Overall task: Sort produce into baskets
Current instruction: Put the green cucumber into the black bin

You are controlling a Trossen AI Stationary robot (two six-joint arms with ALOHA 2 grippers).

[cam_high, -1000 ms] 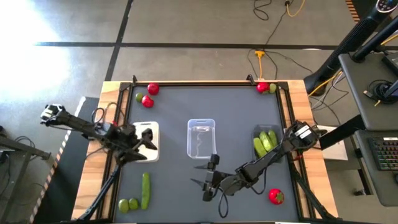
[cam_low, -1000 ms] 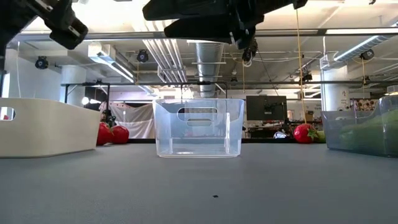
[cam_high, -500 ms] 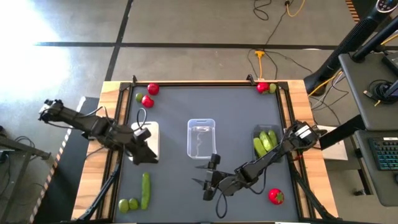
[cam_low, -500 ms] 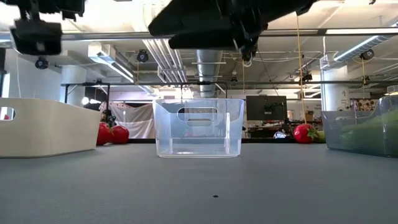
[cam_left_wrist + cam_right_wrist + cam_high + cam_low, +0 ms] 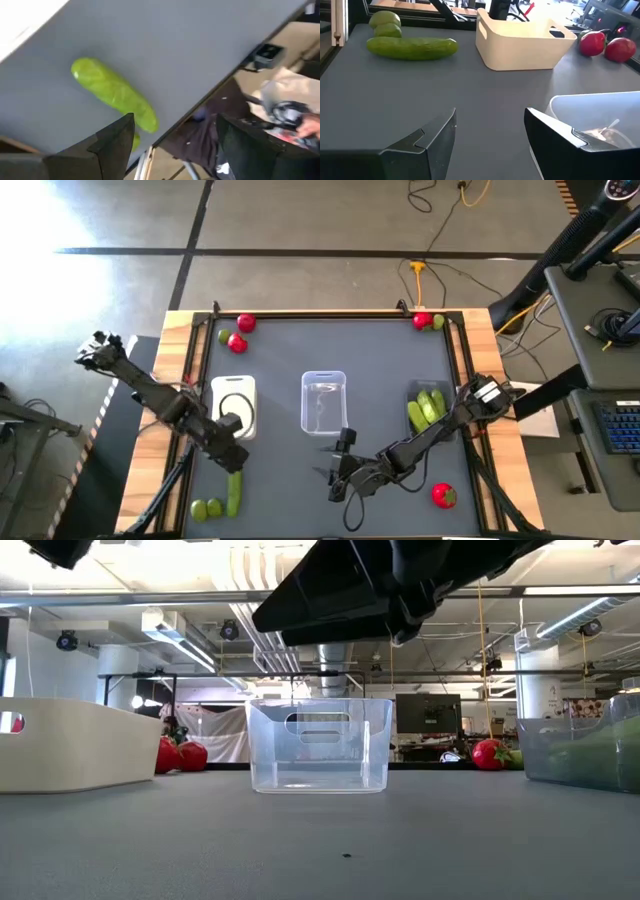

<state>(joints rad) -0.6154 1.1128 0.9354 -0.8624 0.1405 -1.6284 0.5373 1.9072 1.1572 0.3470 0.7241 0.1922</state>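
Coming down toward the cucumber (image 5: 234,486), left gripper (image 5: 231,457) open, right gripper (image 5: 338,471) open beside clear basket (image 5: 323,402).

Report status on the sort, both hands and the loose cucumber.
Left hand open, empty, above the cucumber. Right hand open, empty, just short of the clear basket. Nothing blocking the cucumber.

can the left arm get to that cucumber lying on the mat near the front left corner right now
Probably yes. The left gripper hangs well above the cucumber, its fingers open, and nothing lies between them; the two limes sit off to one side.
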